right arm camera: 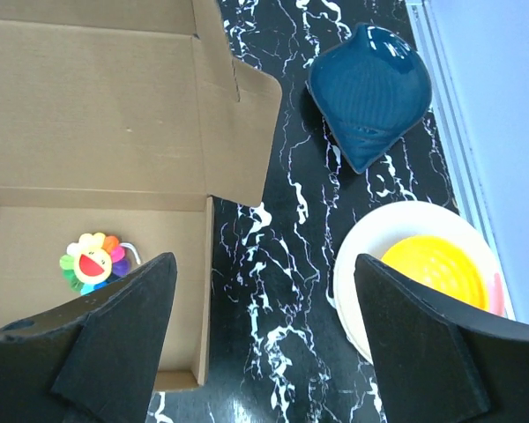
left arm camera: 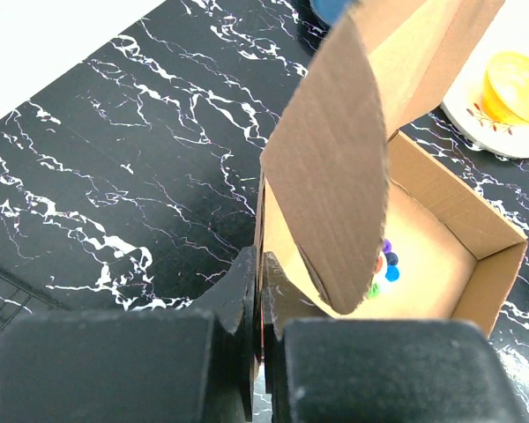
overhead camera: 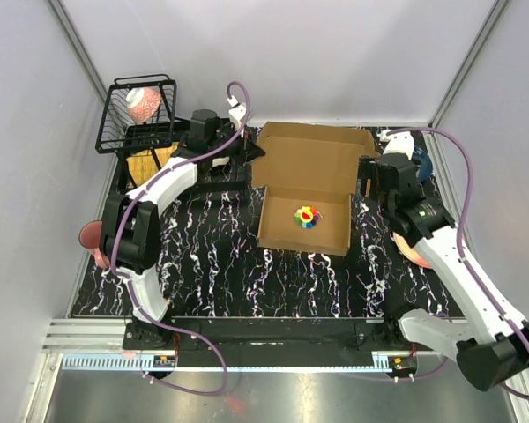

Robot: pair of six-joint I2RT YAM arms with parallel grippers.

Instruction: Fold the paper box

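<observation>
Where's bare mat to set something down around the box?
Biggest bare patch: the mat between the near wall of the box and the mat's near edge. A smaller one sits between the box's left wall and the left arm. Right of the box is crowded: blue dish, plate with yellow bowl. The far left corner holds a wire basket.

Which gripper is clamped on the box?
The left gripper, pinching the left edge of the box's raised lid; the right gripper is wide open, holding nothing.

You're looking steeply down on the whole scene from high behind the near edge; both wrist cameras are peering down at close range, all three sharing the plain brown corrugated cardboard box [overhead camera: 304, 189].
</observation>
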